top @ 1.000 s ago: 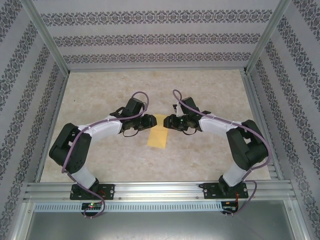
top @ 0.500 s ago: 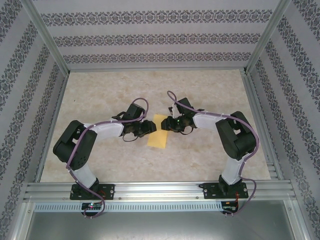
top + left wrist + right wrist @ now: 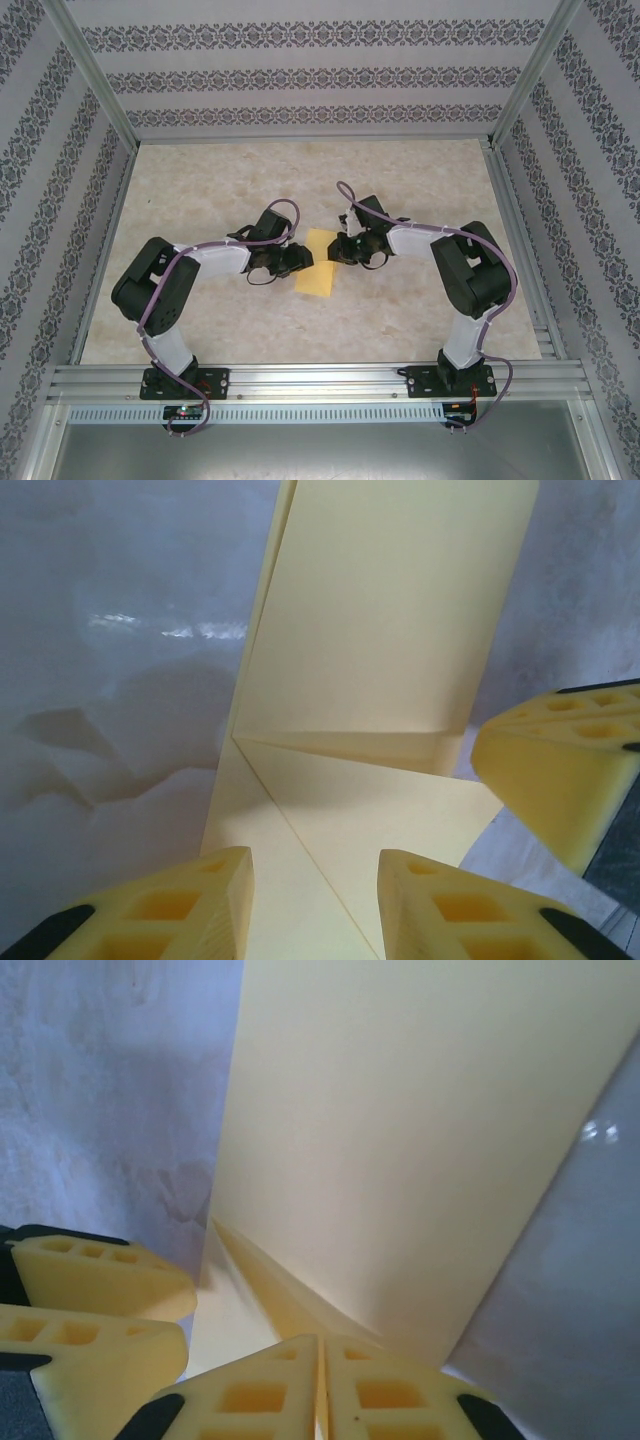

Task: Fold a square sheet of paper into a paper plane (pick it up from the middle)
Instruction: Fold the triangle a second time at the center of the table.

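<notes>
Yellow paper, folded, long axis near-far

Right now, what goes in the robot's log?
paper: partly folded | left hand: open over it | right hand: shut on its folded flap

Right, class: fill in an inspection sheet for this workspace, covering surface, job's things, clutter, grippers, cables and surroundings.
Surface: pale marbled table.
Job's things: paper, yellow, partly folded, lying between the grippers.
Clutter: nothing seen.
Grippers: left gripper open over the paper; right gripper shut on a raised fold.
Cables: purple cables, one on each side.
Surroundings: patterned walls, metal frame.
</notes>
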`<state>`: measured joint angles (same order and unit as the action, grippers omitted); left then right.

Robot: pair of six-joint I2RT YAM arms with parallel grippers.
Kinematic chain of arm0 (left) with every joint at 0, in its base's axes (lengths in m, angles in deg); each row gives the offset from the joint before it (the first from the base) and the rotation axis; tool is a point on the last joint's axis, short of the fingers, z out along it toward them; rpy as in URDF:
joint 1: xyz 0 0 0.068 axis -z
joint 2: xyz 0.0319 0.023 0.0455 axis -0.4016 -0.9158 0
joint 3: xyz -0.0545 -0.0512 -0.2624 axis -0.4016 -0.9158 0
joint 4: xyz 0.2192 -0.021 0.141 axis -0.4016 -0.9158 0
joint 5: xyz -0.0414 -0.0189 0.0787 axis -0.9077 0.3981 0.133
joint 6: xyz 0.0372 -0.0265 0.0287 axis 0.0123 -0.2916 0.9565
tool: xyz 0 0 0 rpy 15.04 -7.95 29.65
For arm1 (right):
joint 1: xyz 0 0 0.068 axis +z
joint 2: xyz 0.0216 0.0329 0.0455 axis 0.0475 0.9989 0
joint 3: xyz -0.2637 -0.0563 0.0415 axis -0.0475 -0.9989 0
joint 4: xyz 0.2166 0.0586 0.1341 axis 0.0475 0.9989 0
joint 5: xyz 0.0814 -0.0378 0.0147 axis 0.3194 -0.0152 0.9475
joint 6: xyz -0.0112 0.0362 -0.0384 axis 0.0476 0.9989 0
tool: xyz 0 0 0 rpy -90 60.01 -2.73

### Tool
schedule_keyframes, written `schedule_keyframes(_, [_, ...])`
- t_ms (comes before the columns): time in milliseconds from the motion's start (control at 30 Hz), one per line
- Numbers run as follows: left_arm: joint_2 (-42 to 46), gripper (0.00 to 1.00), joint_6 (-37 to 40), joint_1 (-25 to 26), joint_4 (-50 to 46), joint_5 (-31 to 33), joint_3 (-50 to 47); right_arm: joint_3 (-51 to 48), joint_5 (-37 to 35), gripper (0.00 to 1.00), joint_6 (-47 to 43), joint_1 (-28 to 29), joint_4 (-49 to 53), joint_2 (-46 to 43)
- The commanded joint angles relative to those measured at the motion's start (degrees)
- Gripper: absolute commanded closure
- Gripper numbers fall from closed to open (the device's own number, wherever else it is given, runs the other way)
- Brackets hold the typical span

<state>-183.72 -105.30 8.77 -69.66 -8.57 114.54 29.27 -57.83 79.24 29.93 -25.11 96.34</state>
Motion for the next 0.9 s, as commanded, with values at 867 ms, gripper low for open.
schedule_keyframes(867, [-2.76,0.62,0.42,0.91,2.82,-2.60,1.99,-3.60,5.01,0.72,0.75,-0.15,-4.80,-1.85])
